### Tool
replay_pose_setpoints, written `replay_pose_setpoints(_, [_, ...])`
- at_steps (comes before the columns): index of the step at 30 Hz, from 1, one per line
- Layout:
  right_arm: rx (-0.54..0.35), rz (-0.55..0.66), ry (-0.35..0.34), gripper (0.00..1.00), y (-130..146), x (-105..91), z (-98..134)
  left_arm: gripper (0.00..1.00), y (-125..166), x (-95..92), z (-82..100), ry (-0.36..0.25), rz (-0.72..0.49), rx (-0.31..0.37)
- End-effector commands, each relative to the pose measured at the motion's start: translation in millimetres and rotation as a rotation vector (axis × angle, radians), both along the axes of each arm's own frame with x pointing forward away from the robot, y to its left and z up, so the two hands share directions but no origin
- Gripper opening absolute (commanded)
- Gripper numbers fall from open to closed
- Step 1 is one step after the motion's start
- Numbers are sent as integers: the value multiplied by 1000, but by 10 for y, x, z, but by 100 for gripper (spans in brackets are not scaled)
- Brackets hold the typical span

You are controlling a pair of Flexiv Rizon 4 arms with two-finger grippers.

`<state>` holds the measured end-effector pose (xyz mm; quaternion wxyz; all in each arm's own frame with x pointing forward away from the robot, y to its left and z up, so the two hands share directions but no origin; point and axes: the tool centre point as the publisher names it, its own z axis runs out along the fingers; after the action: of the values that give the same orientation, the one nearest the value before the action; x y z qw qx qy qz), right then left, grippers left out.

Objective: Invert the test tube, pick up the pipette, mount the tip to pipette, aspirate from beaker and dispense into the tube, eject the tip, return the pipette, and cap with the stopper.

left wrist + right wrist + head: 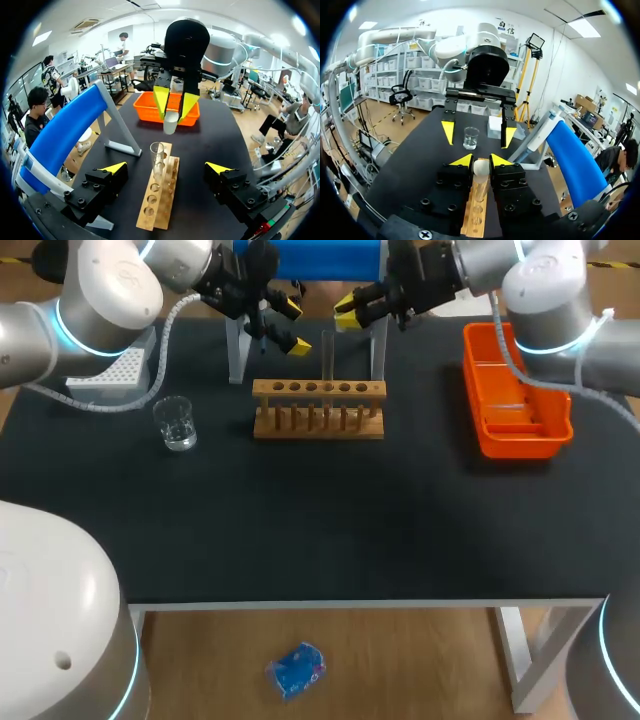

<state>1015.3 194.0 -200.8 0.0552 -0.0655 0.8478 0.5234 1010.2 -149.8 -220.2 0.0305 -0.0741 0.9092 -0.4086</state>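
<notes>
1. Tip box [108, 380], white, at the table's [320, 520] far left corner, under the left arm.

2. Beaker [177, 425], clear glass, upright on the black table top. It stands just in front of the tip box and well to the left of the rack.

3. Left gripper [293, 327], above the far edge of the table, just behind the rack's left half. It is released, with the yellow tips spread wide and nothing between them. In the left wrist view the rack and the test tube lie ahead of it.

4. Pipette stand [305, 258], blue with grey legs, at the far middle of the table behind both grippers.

5. Rack [318, 408], wooden with one row of holes, set crosswise at the table's middle.

6. Test tube [328, 358], clear glass, upright with its mouth up, seated in a hole near the rack's middle.

7. Right gripper [347, 315], above the rack's far side and facing the left gripper. It is clenched on the stopper.

8. Stopper [481, 166], pale and rounded, pinched between the right gripper's yellow tips. It is over the test tube; in the left wrist view it sits above the tube's mouth, not touching it.

9. Orange tray [515, 390], on the table's right side, well apart from the rack.
</notes>
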Motion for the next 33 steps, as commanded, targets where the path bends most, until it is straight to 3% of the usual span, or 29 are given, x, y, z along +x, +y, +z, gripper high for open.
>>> replay_pose_setpoints(1, [3, 12, 3, 0, 80, 85, -39, 100, 5, 10, 11, 4, -2, 3])
replay_pose_setpoints(23, [9, 14, 37, 0, 130, 138, -224, 100, 5, 10, 11, 4, -2, 3])
replay_pose_setpoints(33, [15, 17, 24, 0, 143, 170, -159, 100, 5, 10, 11, 4, -2, 3])
